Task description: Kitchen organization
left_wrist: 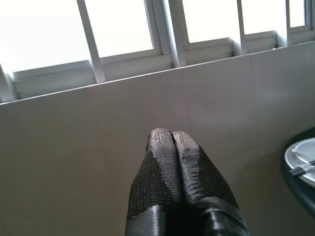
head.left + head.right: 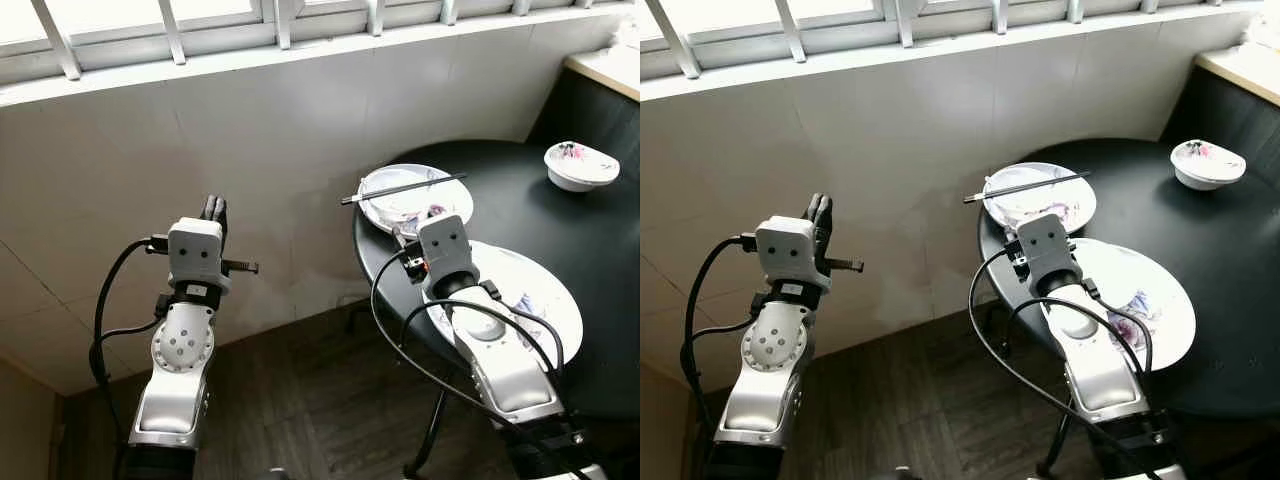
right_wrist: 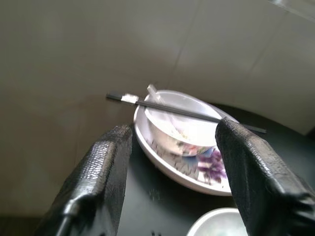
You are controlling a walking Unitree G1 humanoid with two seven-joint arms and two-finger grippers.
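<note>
Chopsticks (image 2: 403, 187) lie across a bowl (image 3: 179, 129) on a plate (image 2: 375, 213) at the table's (image 2: 520, 210) wall-side edge. Right gripper (image 3: 174, 162), fingers apart, faces them; left gripper (image 1: 171, 142), fingers together, faces the wall (image 2: 250, 140).

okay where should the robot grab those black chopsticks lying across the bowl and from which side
Probably by the chopsticks at the end jutting past the plate rim toward the wall: it hangs free in the air, so fingers can close around it. The open right gripper already faces them from the table edge; approach from there, above the small bowl.
</note>
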